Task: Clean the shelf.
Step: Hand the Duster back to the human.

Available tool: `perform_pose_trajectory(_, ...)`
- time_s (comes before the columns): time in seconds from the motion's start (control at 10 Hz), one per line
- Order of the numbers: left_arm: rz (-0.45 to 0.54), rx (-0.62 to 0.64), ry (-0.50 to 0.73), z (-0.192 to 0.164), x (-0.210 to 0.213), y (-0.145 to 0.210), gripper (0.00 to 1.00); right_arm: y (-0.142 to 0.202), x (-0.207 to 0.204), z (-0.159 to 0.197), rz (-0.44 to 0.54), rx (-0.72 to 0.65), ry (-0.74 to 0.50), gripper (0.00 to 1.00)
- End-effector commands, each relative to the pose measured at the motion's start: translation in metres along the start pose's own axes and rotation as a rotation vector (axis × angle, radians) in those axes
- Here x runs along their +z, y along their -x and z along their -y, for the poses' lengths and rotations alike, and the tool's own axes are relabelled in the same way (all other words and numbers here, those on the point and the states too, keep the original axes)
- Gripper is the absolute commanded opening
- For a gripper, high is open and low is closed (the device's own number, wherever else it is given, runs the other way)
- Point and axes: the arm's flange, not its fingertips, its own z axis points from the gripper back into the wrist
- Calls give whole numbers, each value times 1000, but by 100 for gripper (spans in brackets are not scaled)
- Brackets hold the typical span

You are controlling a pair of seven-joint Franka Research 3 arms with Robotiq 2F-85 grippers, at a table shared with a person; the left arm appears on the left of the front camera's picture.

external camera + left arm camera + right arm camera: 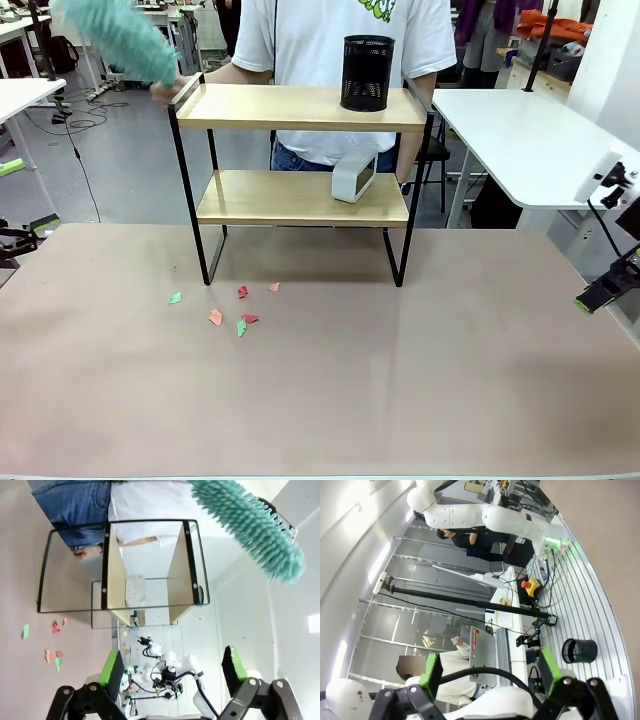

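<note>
The shelf point(300, 196) stands at the far middle of the table, two light wooden boards in a black frame. A black mesh cup point(367, 72) sits on its top board and a small white device point(354, 177) on the lower one. A person behind the shelf holds a teal duster point(120, 40) over its top left corner. My left gripper point(172, 667) is open and empty, well back from the sideways shelf point(145, 572) and the duster point(250, 522). My right gripper point(490, 672) is open too, holding nothing. It is at the table's right edge point(603, 290), and my left gripper point(20, 240) at the left edge.
Several small paper scraps point(230, 310), green, red and orange, lie on the tan table top just in front of the shelf's left legs, and appear as scraps point(50, 640) in the left wrist view. A white side table point(530, 140) stands at the right.
</note>
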Motion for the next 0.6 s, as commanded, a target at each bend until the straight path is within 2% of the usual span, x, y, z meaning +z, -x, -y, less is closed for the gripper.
perform_pose_trajectory(0.0,-83,47,-10,1,-13,38,100,-21,-14,4,12,-18,6,100)
perform_pose_trajectory(0.2,-252,68,-39,-6,-51,60,100,-85,-50,48,293,-164,38,100)
perform_pose_trajectory(0.3,-367,73,-74,-11,-75,79,100,-107,-62,81,446,-216,-12,100)
perform_pose_trajectory(0.4,-464,72,-103,-15,-92,98,100,-112,-64,101,539,-236,-3,100)
perform_pose_trajectory(0.5,-518,56,-162,-21,-105,113,100,-108,-60,106,609,-208,-88,100)
